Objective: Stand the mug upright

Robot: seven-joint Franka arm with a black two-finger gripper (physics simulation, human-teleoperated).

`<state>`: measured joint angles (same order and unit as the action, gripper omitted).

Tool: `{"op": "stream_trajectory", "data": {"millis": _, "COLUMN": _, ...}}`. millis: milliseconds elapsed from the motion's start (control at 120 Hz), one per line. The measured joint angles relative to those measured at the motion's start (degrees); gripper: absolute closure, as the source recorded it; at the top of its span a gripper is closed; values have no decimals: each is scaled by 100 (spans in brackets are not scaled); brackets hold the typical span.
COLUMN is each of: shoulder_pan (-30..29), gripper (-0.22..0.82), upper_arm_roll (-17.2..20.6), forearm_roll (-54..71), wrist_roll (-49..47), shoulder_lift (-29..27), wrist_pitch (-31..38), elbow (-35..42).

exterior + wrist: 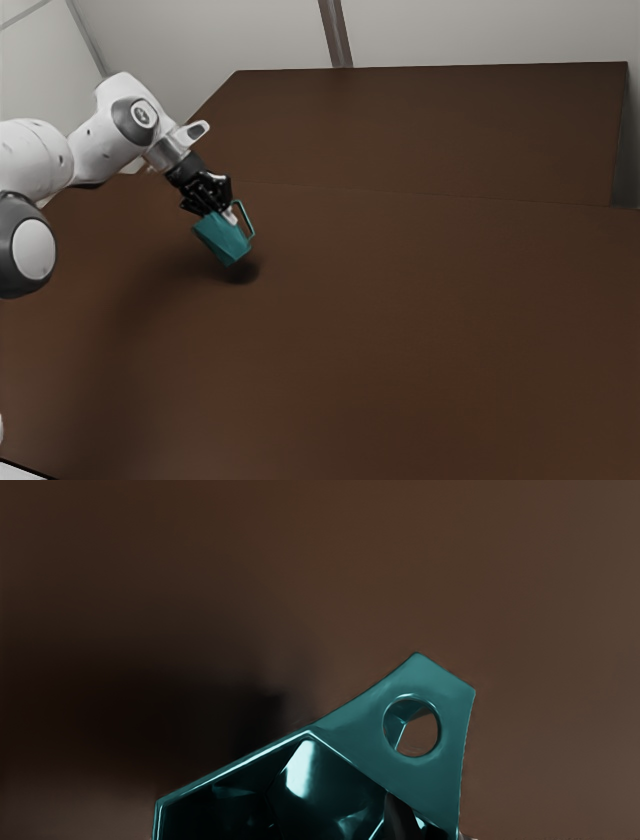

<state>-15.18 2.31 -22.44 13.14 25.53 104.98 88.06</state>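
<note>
In the exterior view my gripper (228,214) points down toward the table, at the upper end of the teal mug (222,238). The mug hangs tilted from the fingers, its handle (246,219) toward the exterior view's right. A dark shadow lies just below its lowest corner; whether that corner touches the table I cannot tell. From the wrist, the open mouth of the mug (300,785) faces the camera. My gripper (434,826) is shut on the mug's wall beside the handle, one finger inside the mug and the other outside, mostly hidden.
A broad brown table (400,330) extends under the mug and toward the exterior view's right. Its far edge meets pale walls, and the arm comes in from the exterior view's left.
</note>
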Motion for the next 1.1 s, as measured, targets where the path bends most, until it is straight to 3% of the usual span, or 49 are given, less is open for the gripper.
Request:
{"op": "stream_trajectory", "data": {"millis": 183, "shoulder_pan": 267, "gripper": 79, "upper_arm_roll": 585, "forearm_roll": 1682, "wrist_roll": -738, "shoulder_lift": -1218, "wrist_pitch": 734, "elbow": 1446}}
{"op": "stream_trajectory", "data": {"millis": 458, "shoulder_pan": 697, "gripper": 78, "upper_arm_roll": 782, "forearm_roll": 2865, "wrist_roll": -2027, "shoulder_lift": -2581, "wrist_pitch": 1988, "elbow": 3364}}
{"op": "stream_trajectory", "data": {"millis": 642, "shoulder_pan": 915, "gripper": 78, "upper_arm_roll": 914, "forearm_roll": 2958, "wrist_roll": -2789, "shoulder_lift": -2687, "wrist_pitch": 2327, "elbow": 3561}}
{"op": "stream_trajectory", "data": {"millis": 892, "shoulder_pan": 1170, "gripper": 78, "upper_arm_roll": 928, "forearm_roll": 2948, "wrist_roll": -3543, "shoulder_lift": -2372, "wrist_pitch": 2498, "elbow": 3631}}
{"op": "stream_trajectory", "data": {"millis": 1100, "shoulder_pan": 719, "gripper": 78, "upper_arm_roll": 934, "forearm_roll": 2898, "wrist_roll": -3972, "shoulder_lift": -2169, "wrist_pitch": 2544, "elbow": 3633}}
